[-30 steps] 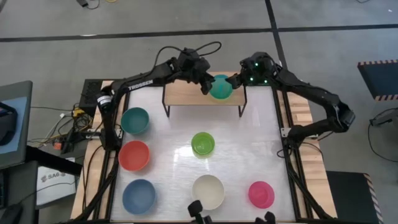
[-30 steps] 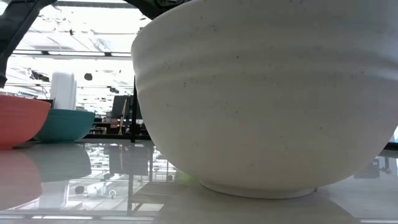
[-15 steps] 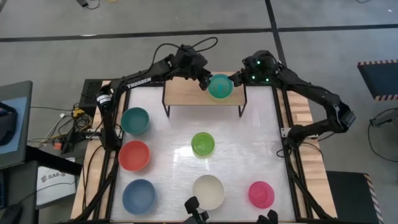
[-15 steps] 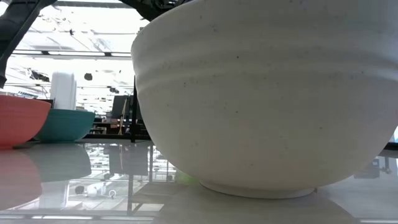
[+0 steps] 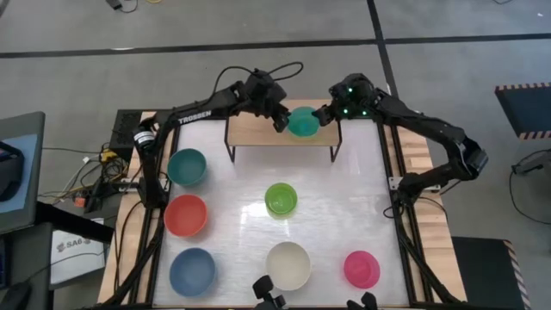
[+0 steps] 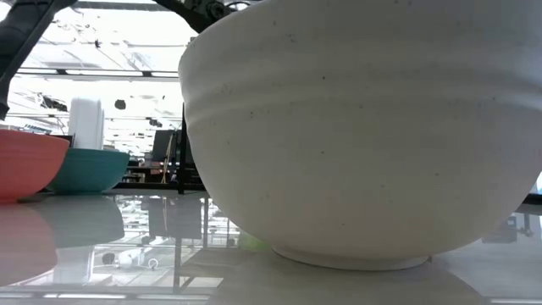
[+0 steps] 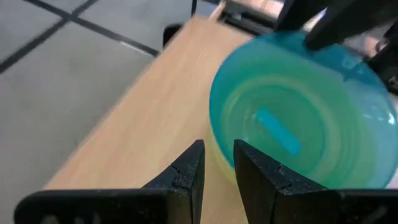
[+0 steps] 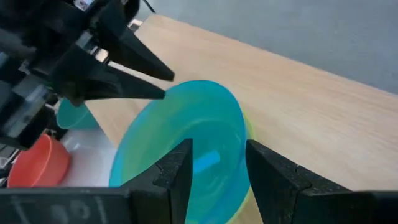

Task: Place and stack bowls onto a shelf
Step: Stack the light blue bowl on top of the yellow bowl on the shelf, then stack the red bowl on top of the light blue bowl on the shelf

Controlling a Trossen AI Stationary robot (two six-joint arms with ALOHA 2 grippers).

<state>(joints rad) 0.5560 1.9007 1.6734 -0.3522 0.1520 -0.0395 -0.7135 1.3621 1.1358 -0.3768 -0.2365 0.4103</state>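
My left gripper and right gripper each sit part open at the cyan bowl's rim on opposite sides. I judge this steadies it as it nests in the yellow bowl on the shelf.

Bench: white glossy top. Shelf stands at far edge, wood top, black legs. Cyan bowl at shelf's right end, w/ a yellow rim showing beneath it. On bench directly: teal bowl, red bowl, blue bowl, green bowl, cream bowl, pink bowl, all apart.
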